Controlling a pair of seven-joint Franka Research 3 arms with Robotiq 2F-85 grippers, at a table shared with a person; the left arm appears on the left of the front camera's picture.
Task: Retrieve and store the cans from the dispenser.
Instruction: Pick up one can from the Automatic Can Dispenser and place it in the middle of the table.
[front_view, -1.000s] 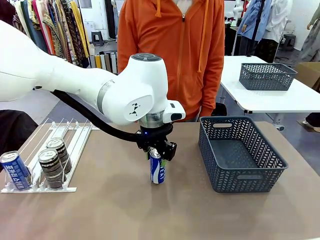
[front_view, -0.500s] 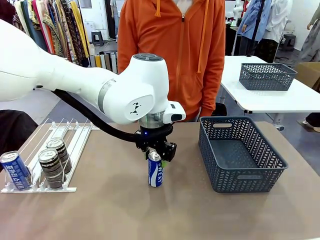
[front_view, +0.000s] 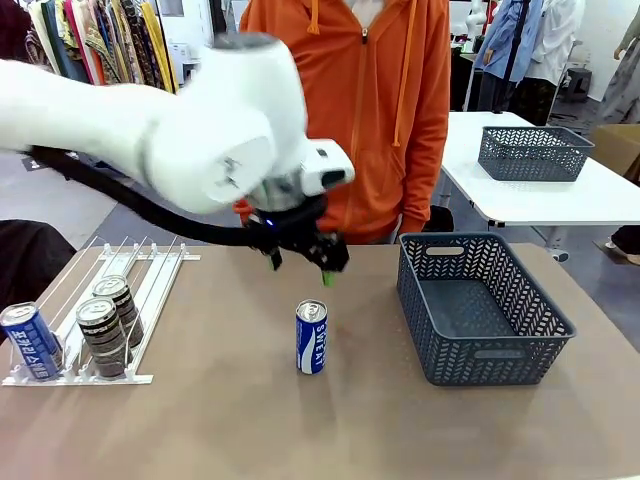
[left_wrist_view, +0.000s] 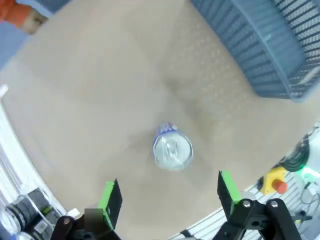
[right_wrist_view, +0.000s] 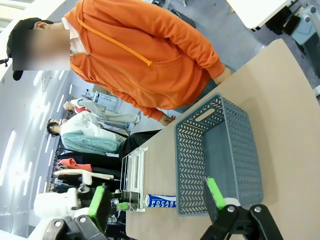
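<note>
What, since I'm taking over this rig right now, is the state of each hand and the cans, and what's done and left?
Hands: left hand open, empty, raised above the blue can standing on the table between dispenser and grey basket; right hand open, empty.
In the dispenser: a second blue can and two dark cans.
Done: one can out of the dispenser.
Left: store it, probably in the basket, where no can shows; then the other three.
</note>
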